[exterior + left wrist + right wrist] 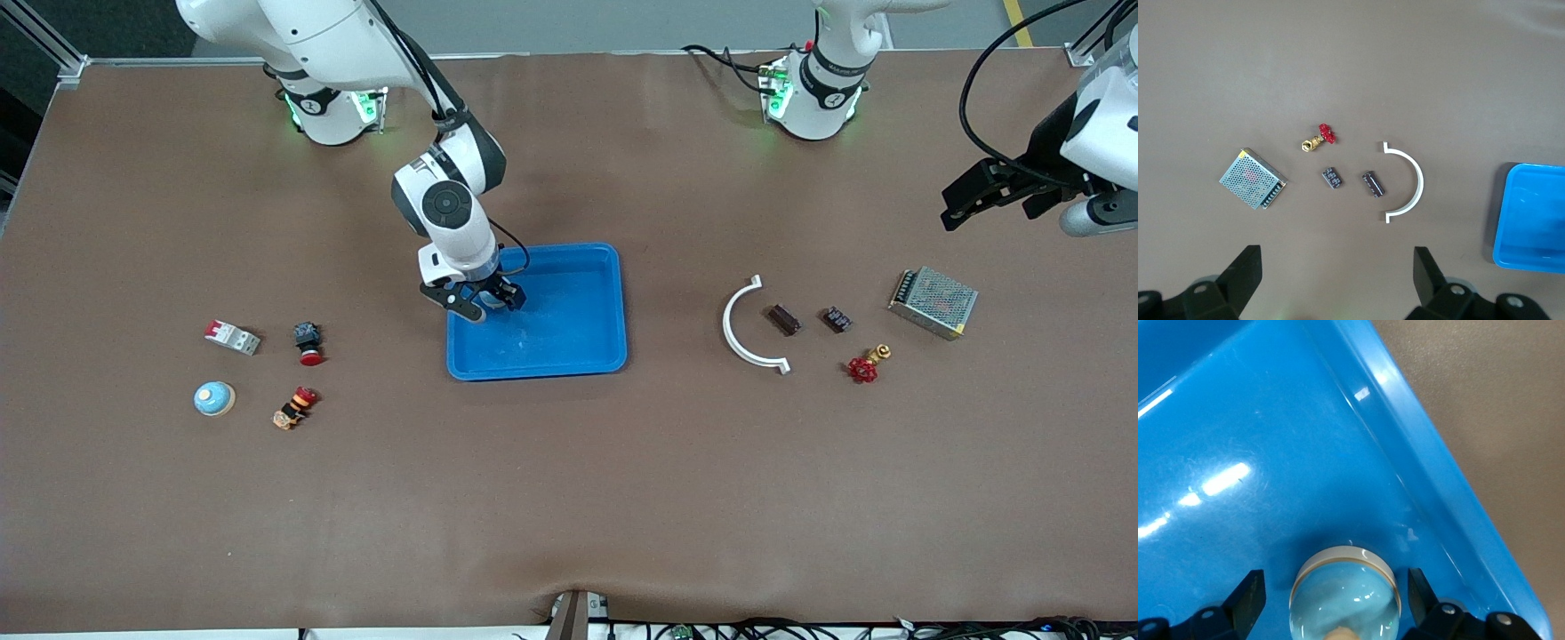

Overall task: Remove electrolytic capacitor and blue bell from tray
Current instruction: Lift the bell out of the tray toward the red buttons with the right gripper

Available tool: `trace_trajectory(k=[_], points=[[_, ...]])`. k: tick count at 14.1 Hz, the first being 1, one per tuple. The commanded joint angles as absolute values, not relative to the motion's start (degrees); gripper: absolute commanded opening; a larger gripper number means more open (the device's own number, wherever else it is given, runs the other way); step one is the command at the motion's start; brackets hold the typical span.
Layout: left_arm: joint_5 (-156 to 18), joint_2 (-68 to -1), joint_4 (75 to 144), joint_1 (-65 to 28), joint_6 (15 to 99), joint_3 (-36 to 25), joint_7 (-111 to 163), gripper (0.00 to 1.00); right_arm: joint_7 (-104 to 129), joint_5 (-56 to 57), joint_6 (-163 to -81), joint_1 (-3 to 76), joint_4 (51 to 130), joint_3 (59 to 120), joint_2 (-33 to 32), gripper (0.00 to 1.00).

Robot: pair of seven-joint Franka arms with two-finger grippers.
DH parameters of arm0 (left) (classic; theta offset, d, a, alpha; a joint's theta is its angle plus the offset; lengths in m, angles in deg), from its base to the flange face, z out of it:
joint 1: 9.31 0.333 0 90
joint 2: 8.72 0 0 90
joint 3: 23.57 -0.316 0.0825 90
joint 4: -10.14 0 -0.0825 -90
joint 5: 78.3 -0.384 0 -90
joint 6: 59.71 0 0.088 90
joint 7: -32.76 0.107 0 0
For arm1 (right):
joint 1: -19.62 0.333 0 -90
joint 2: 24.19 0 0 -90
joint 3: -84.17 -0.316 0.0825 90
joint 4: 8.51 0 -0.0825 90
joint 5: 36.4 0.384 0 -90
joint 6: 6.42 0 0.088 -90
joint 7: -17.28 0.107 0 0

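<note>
A brown tabletop (569, 498) carries a shallow blue plastic tray (578, 342) near its middle. The right gripper (478, 302) is down in the tray's corner toward the right arm's end. In the front view the arm hides what lies there; only the right wrist view shows it: a pale blue domed bell with a cream rim (1346, 595) resting on the tray floor, centred between the black fingers (1248, 600). The fingers stand just off the rim on both sides, so the gripper is released, not clamped.

A second light blue dome bell (214, 398) sits on the tabletop toward the right arm's end, near a small white and red switch block (232, 337), a black and red push button (308, 343) and an orange and red striped part (295, 408).

The left gripper (1000, 194) hangs high over the left arm's end of the tabletop, waiting, spread wide and empty. The left wrist view looks straight down past its fingers (1245, 270) on a dark brown cylindrical capacitor (1373, 183), lying between a white plastic half-ring (1411, 180) and a small dark component block (1332, 177). Beside these lie a brass valve with a red handwheel (1319, 137) and a silver perforated metal power supply box (1253, 178).
</note>
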State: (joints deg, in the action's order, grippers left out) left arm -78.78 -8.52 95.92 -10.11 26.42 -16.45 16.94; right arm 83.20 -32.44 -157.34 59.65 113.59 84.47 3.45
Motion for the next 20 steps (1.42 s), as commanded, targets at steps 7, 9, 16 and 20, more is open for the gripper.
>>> trace_trajectory(k=[7, 9, 16, 20], points=[[-77.7, -9.0, 94.6, -9.8, 25.7, -16.5, 18.3, 1.00, 87.8, -31.7, -156.8, 61.1, 113.0, 84.9, 2.9, 0.00], [-77.7, -8.7, 94.6, -9.8, 25.6, -16.5, 18.3, 1.00, 87.4, -31.7, -152.4, 60.3, 111.1, 84.9, 1.8, 0.00], [-77.6, -9.2, 95.0, -9.5, 25.5, -16.5, 18.3, 1.00, 72.3, -31.7, -129.0, 50.4, 102.9, 85.0, -4.0, 0.00], [-77.9, -9.7, 95.1, -9.6, 25.4, -16.5, 18.1, 1.00, 60.9, -31.7, -127.1, 43.5, 107.7, 85.2, -9.1, 0.00]])
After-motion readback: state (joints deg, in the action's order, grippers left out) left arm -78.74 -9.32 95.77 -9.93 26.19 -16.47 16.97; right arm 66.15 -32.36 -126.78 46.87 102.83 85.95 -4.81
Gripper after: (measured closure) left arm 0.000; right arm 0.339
